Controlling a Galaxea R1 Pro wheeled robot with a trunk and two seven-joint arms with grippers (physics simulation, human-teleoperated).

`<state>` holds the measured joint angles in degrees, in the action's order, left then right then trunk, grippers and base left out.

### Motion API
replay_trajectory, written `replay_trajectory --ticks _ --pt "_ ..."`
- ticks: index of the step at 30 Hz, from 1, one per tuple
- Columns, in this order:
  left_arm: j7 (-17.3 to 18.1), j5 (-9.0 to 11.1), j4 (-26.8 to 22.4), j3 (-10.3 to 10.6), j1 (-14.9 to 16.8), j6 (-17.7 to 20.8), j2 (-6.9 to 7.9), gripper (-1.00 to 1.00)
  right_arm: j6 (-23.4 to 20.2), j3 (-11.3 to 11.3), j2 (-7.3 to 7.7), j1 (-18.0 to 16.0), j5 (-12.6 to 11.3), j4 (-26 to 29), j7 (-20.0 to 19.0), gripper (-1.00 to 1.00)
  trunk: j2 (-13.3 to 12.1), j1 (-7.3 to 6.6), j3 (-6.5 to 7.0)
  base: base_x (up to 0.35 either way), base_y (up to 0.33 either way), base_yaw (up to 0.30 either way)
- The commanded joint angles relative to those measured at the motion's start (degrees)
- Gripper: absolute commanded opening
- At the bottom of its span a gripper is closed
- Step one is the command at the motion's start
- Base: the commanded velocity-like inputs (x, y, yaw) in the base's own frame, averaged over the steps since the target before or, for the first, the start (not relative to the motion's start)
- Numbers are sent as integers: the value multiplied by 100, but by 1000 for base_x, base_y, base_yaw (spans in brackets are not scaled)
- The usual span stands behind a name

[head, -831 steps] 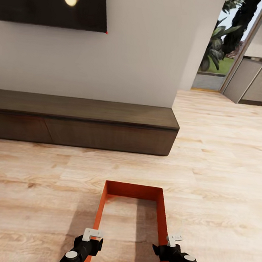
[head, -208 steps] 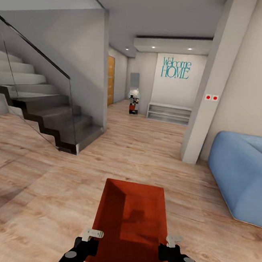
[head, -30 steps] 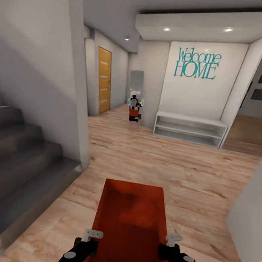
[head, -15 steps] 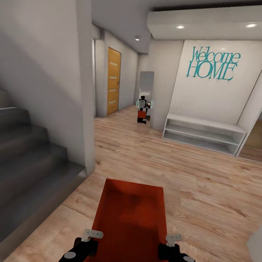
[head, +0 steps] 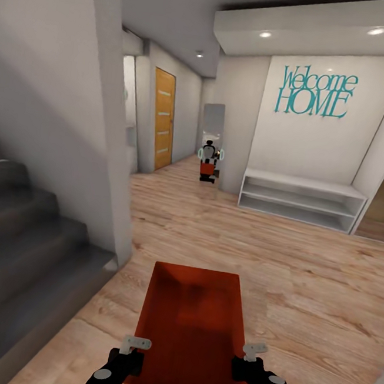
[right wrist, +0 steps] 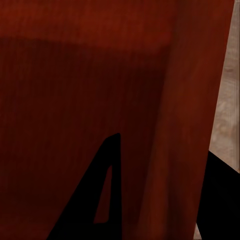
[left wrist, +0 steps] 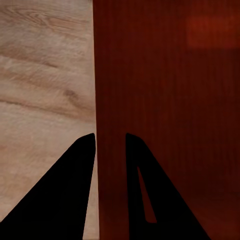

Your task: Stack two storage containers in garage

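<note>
I have one storage container [head: 192,328] carried in front of the trunk, above the pale wood-plank floor [head: 301,274]. It is an orange-red, thin-walled, lidless rectangular bin, slightly tapered, with a smooth matte inside that is shadowed toward the near end. The left end effector [head: 134,347] is clenched on the bin's left wall near the close corner: in the left wrist view one dark finger [left wrist: 70,195] lies outside the wall over the planks and the other sits inside against the red surface [left wrist: 165,75]. The right end effector [head: 252,355] grips the right wall the same way, with the wall [right wrist: 180,125] running between its two black fingers, though the outer one is cut off by the edge of that view, so I judge its contact from the head view.

Around me: grey matte stair treads [head: 21,245] at the left, a plain white wall [head: 50,82], a wood-panelled orange door [head: 163,118], a white open shelf unit [head: 300,199] under teal "Welcome HOME" lettering [head: 315,92], and a tall mirror [head: 210,144].

Compared with half a second ago, the camera has swung: the shelf and lettering sit slightly further right, and the stairs fill less of the left side. The bin and both grips look unchanged.
</note>
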<state>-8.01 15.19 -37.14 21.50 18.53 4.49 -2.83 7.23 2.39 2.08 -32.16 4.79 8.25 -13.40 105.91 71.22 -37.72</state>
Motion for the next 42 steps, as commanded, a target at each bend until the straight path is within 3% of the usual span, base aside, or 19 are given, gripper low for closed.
replay_trajectory --ticks 1,37,42 --pt "-96 81 10 56 1 85 11 -100 120 16 3 -10 4 14 13 -100 3 3 -5 341 -85 0" --pt "-96 81 13 56 1 87 11 -100 120 16 3 -7 -5 10 13 -100 3 3 -5 341 -85 0" --pt "-96 81 13 56 1 87 11 -100 120 16 -5 -4 -5 10 13 -100 3 3 -5 341 -85 191"
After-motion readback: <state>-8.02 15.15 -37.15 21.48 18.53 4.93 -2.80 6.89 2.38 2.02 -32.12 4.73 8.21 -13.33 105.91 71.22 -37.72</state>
